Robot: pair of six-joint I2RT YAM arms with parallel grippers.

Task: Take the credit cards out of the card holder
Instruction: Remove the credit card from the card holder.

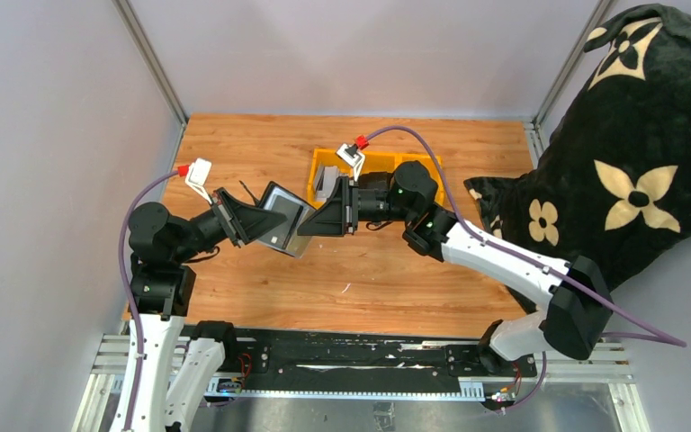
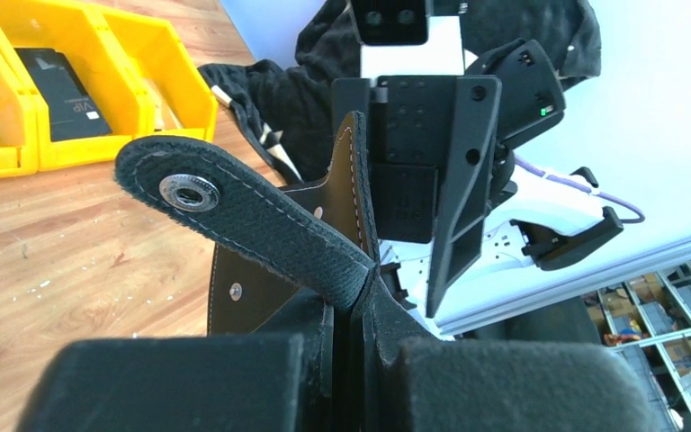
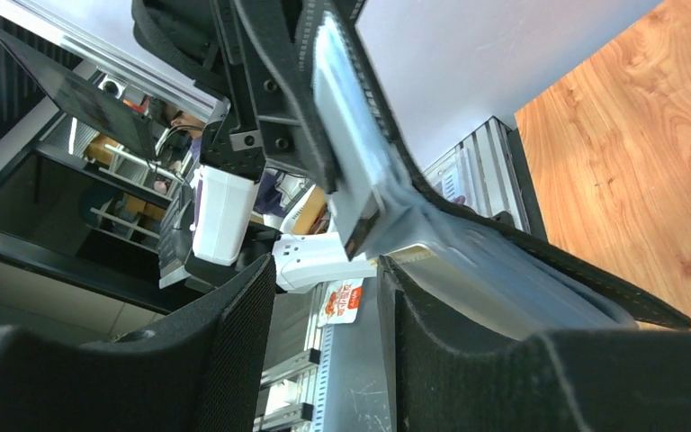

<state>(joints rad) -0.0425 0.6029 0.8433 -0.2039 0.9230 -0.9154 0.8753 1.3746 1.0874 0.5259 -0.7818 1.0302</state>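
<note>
The black card holder (image 1: pixel 285 220) hangs open above the table's left middle, grey inside facing up, with my left gripper (image 1: pixel 265 220) shut on its edge. In the left wrist view my left gripper (image 2: pixel 360 360) clamps the fold, and the snap strap (image 2: pixel 189 191) curls off to the left. My right gripper (image 1: pixel 310 223) faces it from the right, its tips at the holder's free edge. In the right wrist view the pale credit cards (image 3: pixel 346 135) stick out of the holder (image 3: pixel 504 279) just above my right gripper (image 3: pixel 328 306), which is open with nothing between its fingers.
Yellow bins (image 1: pixel 378 160) stand behind the right arm, and one holds a chunky black item (image 2: pixel 58 85). A large black cushion with a cream flower pattern (image 1: pixel 639 153) fills the right side. The wooden table (image 1: pixel 369 279) runs to a metal rail at the near edge.
</note>
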